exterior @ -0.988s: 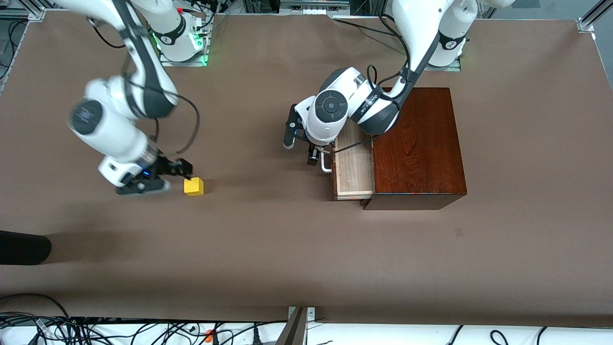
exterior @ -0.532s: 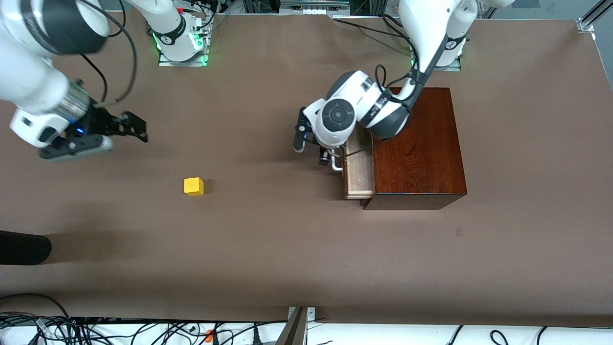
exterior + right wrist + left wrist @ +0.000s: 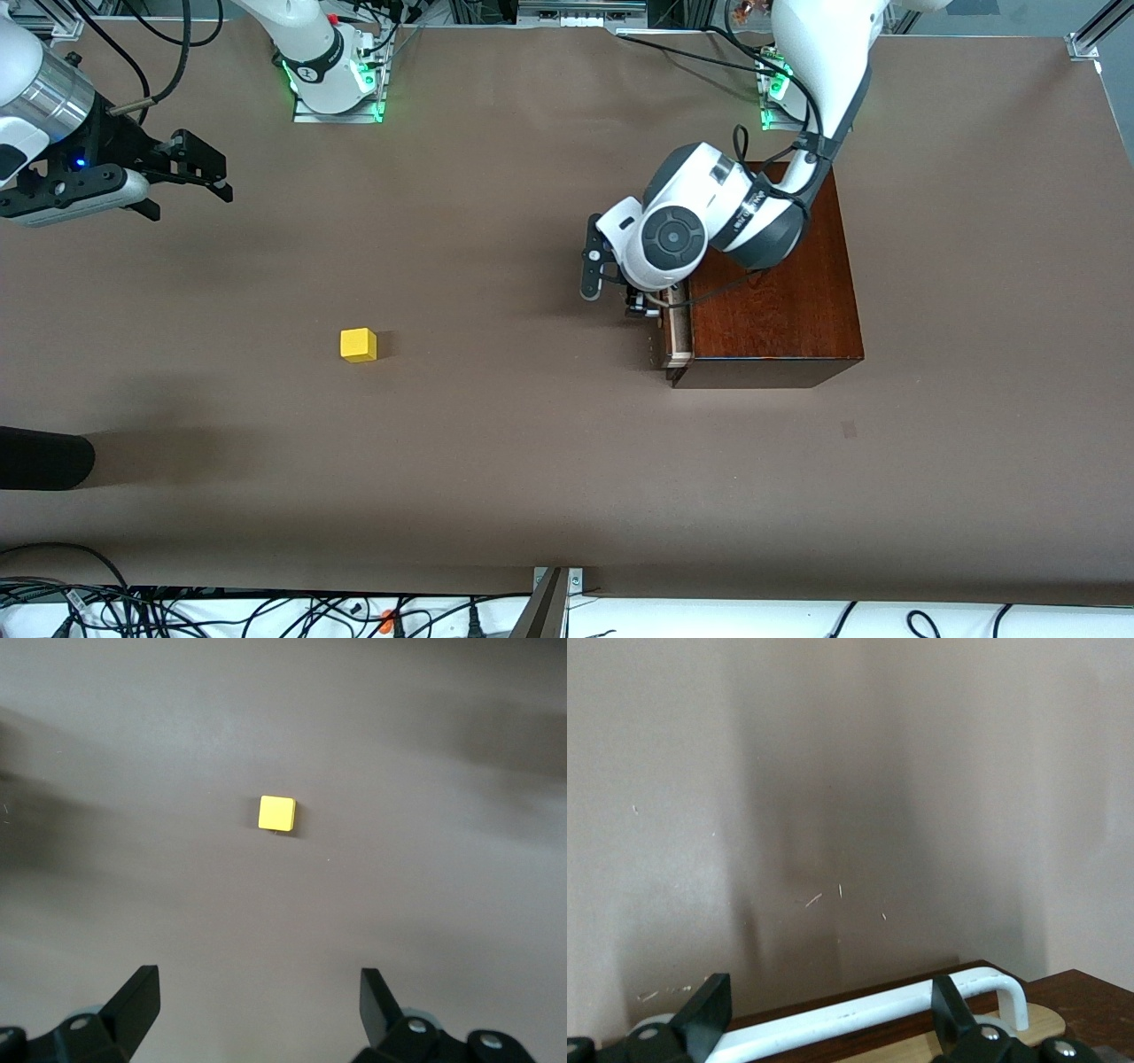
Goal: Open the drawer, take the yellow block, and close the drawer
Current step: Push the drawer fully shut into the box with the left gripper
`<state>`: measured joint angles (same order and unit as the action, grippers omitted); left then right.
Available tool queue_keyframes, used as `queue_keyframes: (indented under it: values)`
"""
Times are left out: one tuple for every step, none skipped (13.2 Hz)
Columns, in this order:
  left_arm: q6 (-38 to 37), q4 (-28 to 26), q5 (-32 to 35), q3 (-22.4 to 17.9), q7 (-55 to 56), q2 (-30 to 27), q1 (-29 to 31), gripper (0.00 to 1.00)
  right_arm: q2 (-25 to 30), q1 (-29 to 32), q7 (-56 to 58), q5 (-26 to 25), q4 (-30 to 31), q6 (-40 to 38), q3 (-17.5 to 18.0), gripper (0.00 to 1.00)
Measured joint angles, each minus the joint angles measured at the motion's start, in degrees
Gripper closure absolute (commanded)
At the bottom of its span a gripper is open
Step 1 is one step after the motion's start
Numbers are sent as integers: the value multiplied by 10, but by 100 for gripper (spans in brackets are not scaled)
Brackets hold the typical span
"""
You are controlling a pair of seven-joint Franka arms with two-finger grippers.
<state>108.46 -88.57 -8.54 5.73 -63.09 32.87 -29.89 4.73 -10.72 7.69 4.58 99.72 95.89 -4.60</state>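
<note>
The wooden box (image 3: pixel 775 292) stands on the table (image 3: pixel 532 461) toward the left arm's end. Its drawer (image 3: pixel 678 337) juts slightly from the box's face that looks toward the right arm's end, with the handle (image 3: pixel 859 1014) in front. The left tool (image 3: pixel 640 301) sits at that handle, fingers (image 3: pixel 704 1019) spread along it. The yellow block (image 3: pixel 359 345) lies well apart from the box, toward the right arm's end. The right tool (image 3: pixel 199 173) hangs open over the table, farther from the box than the block.

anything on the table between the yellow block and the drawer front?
Nothing: bare brown table from the yellow block to the drawer front, clearest in the front view.
</note>
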Motion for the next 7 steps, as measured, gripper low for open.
queue_keyframes:
  values:
    - [-3, 0, 0, 0, -1, 0, 2, 0, 0, 0, 0, -7, 0, 0, 0, 0]
    - [-4, 0, 0, 0, -1, 0, 3, 0, 0, 0, 0, -16, -1, -1, 0, 0]
    - [-6, 0, 0, 0, -1, 0, 4, 0, 0, 0, 0, -24, -3, -4, 0, 0]
    - [-9, 0, 0, 0, -1, -1, 6, 0, 0, 0, 0, -29, -8, -10, 0, 0]
    - [-15, 0, 0, 1, -1, -2, 8, 0, 0, 1, 0, -31, -12, -16, -1, 0]
    - [-21, 0, 0, 0, -1, -3, 12, 0, 0, 1, 0, -32, -15, -22, -4, 0]
    - [-27, 0, 0, 0, -1, -4, 17, 0, -1, 1, 0, -33, -16, -24, -7, 0]
